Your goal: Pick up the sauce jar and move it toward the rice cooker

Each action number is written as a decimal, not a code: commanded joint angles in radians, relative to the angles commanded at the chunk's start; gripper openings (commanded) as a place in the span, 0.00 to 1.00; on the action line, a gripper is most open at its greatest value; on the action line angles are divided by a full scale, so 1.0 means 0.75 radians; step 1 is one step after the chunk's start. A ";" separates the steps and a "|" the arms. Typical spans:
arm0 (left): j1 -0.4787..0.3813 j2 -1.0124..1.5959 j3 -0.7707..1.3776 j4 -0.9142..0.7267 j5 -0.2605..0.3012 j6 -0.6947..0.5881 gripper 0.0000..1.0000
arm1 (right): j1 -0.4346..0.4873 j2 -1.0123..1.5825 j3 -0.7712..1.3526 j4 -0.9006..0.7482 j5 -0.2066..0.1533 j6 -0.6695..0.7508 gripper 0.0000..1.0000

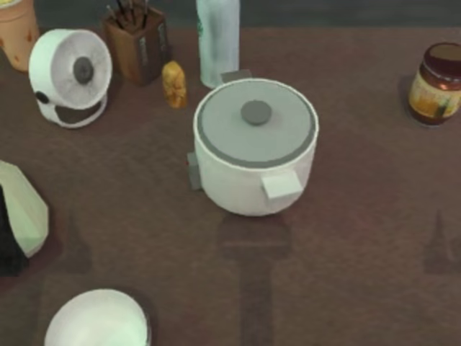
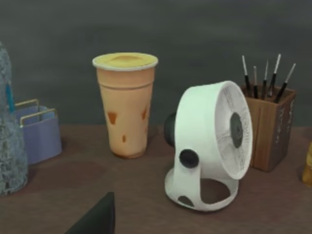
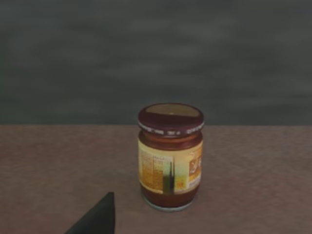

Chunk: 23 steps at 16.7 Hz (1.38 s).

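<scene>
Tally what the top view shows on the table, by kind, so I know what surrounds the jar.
Jars: 1, the sauce jar
Cookers: 1, the rice cooker
Fans: 1, white fan
Cups: 1, orange cup
Brush holders: 1, brown holder
Figurines: 1, yellow figurine
Bottles: 1, tall pale bottle
Bowls: 1, white bowl
Unclear kind: 1, pale faceted object
Total: 9

In the top view the sauce jar (image 1: 437,83) at two o'clock is clipped by the right edge, the orange cup (image 1: 17,30) at ten by the top-left corner, the white bowl (image 1: 97,320) at seven by the bottom edge. Each gripper shows a fingertip in its wrist view.
</scene>
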 joint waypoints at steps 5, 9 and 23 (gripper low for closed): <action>0.000 0.000 0.000 0.000 0.000 0.000 1.00 | -0.004 0.072 0.054 -0.072 0.001 -0.007 1.00; 0.000 0.000 0.000 0.000 0.000 0.000 1.00 | -0.027 0.343 0.270 -0.321 0.010 -0.036 1.00; 0.000 0.000 0.000 0.000 0.000 0.000 1.00 | -0.113 1.908 2.260 -1.232 -0.009 -0.288 1.00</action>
